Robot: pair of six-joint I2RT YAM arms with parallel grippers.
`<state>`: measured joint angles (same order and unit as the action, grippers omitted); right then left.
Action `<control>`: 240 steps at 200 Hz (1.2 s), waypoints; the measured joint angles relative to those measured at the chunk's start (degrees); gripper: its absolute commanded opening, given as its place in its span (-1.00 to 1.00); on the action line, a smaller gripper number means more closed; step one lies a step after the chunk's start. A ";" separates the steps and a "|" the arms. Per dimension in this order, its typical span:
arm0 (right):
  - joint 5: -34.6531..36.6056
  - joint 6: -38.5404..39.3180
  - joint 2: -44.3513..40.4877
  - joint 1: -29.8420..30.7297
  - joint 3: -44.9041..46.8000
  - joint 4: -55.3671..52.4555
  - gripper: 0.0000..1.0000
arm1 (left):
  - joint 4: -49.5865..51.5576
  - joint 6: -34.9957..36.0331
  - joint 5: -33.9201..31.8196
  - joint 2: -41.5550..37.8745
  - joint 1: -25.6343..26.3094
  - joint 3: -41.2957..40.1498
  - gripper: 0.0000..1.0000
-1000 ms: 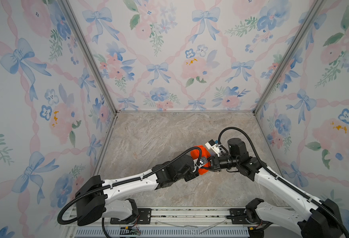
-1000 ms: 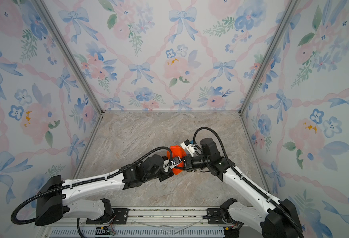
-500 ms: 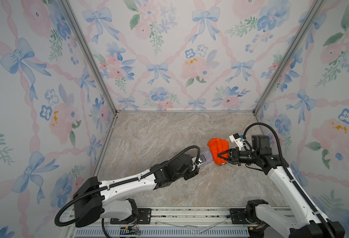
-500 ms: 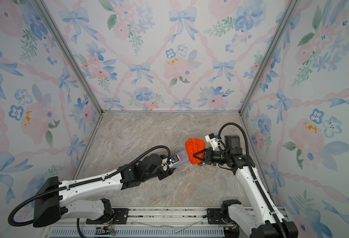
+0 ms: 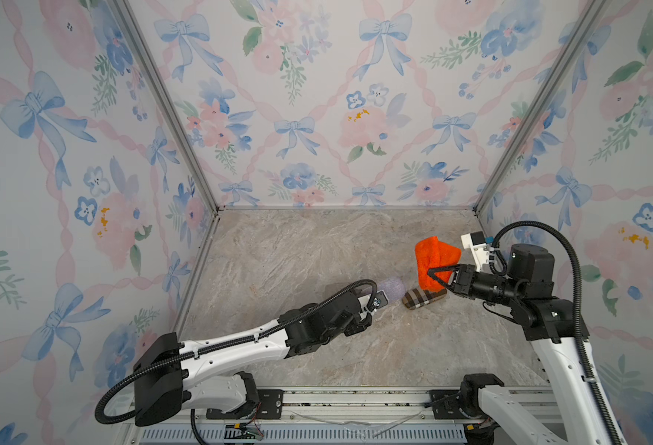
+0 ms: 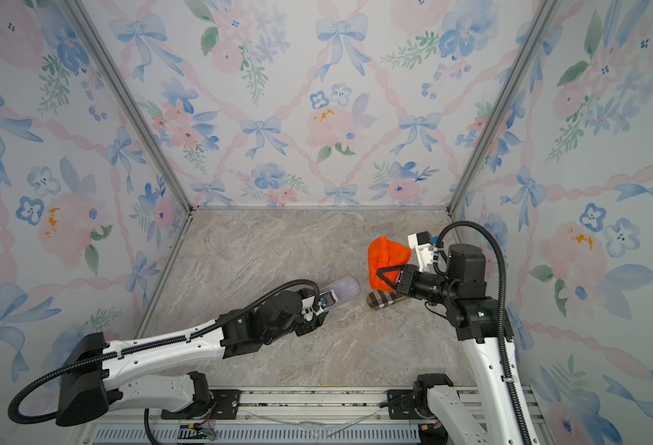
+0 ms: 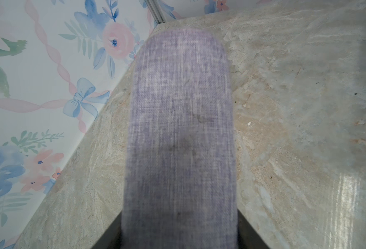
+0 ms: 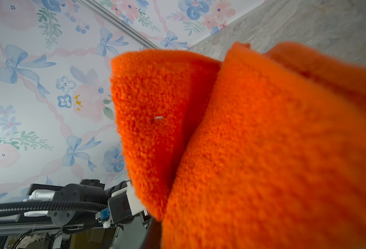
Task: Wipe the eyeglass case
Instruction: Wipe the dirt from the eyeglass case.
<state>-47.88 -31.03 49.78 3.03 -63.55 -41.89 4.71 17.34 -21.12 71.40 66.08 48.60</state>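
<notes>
Pinching lavender eyeglass case (image 5: pixel 392 287) in left fingers (image 7: pixel 248 235), tip near plaid pouch (image 5: pixel 423 298) on counter (image 5: pixel 298 262); clamping orange cloth (image 5: pixel 434 254) in right fingers (image 5: pixel 443 268), well above pouch, apart from case.

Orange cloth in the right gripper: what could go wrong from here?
The orange cloth hangs bunched from the right gripper, so its loose folds may bunch up further when wiping the lavender case. The left gripper holds the lavender case by one end only; wiping pressure could lever it loose.
</notes>
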 measured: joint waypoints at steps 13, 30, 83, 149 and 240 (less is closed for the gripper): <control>0.20 -0.72 1.55 0.83 -1.25 -0.09 -1.00 | -0.39 3.37 -3.41 1.49 1.49 0.07 -0.40; 1.14 -1.84 4.42 3.52 -3.26 0.13 -1.00 | -1.73 8.46 -8.13 3.89 3.15 0.15 -0.40; 6.58 -3.04 15.37 17.66 -10.67 0.92 -1.00 | -13.79 28.39 -22.34 10.34 8.20 0.00 -0.40; 7.02 -3.28 23.93 22.16 -8.48 4.87 -1.00 | -19.91 39.01 -27.54 10.58 8.59 -0.07 -0.37; 7.23 4.57 28.28 24.15 -9.92 -2.01 -1.00 | -17.64 41.99 -25.99 10.58 8.87 -0.13 -0.36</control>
<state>-40.64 -26.46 78.06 27.18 -73.47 -43.90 -12.93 59.33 -47.11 81.97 74.96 48.47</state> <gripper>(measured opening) 0.109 0.590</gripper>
